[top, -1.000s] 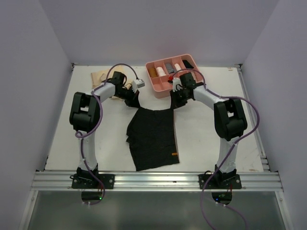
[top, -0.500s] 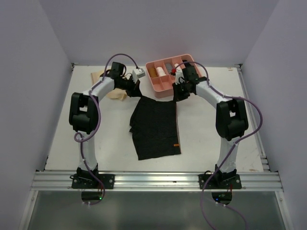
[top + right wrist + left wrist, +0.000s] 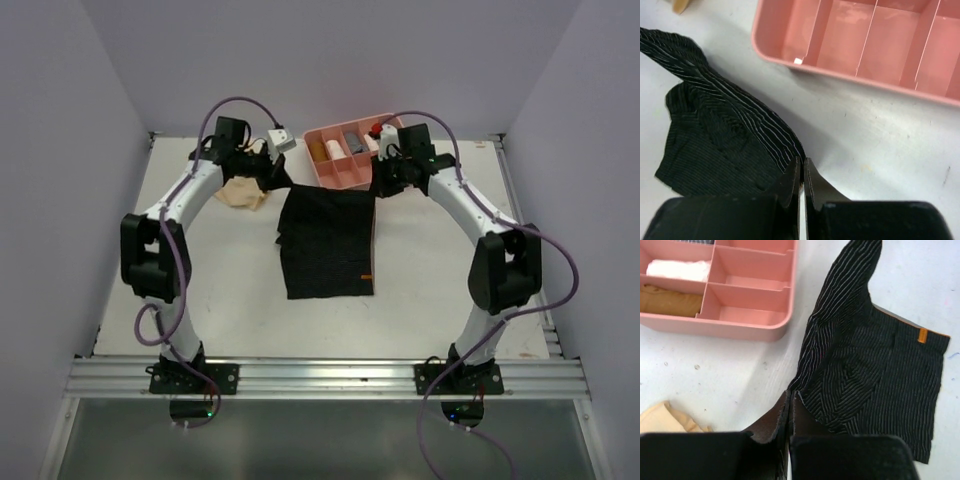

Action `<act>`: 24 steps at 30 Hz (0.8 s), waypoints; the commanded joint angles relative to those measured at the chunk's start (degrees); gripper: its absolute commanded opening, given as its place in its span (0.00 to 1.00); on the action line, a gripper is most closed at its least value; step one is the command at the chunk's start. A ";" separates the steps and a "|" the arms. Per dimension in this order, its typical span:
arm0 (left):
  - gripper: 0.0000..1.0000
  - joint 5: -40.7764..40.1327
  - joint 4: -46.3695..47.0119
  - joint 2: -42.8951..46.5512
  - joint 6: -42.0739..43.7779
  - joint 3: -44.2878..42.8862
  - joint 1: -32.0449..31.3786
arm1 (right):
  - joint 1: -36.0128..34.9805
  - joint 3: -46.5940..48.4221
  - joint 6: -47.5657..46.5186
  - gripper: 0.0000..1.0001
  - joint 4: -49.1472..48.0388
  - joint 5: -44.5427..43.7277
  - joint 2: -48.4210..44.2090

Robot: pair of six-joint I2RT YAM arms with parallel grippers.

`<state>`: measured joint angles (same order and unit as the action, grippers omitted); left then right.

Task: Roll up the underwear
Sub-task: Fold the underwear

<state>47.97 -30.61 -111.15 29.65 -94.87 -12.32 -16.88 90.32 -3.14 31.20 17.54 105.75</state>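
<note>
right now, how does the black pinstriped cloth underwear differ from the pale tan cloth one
The black pinstriped cloth underwear hangs from its lifted far corners; the pale tan cloth underwear lies crumpled. The left gripper and right gripper pinch the black one's far corners; nothing holds the tan one. Only the tan one lies fully on the white table.

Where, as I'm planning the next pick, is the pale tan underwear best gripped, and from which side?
Likely a raised fold on the near side of the pale tan underwear, pinched from straight above: it lies as a low, soft crumpled heap on the table, with no stiff edge to slide under.
</note>
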 commanded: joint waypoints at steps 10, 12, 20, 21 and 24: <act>0.00 2.25 -9.12 25.79 20.71 35.24 -4.11 | -2.10 -22.79 -2.31 0.00 2.38 4.70 -20.49; 0.00 0.12 -7.02 27.91 19.49 39.04 -7.89 | -3.68 -25.88 -2.22 0.00 2.46 4.09 -21.72; 0.04 -4.55 -1.55 28.36 15.78 48.20 -14.49 | -10.98 -36.71 1.11 0.22 3.24 0.91 -27.00; 0.29 -4.63 -2.34 28.53 15.96 48.20 -14.49 | -10.98 -37.06 2.16 0.29 2.90 0.92 -28.57; 0.48 -5.86 -1.66 32.38 15.62 48.99 -14.32 | -10.89 -38.20 5.48 0.39 2.55 -2.77 -32.26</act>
<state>43.29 -35.05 -82.61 45.50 -46.61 -26.76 -28.01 52.45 -1.74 34.44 18.28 78.59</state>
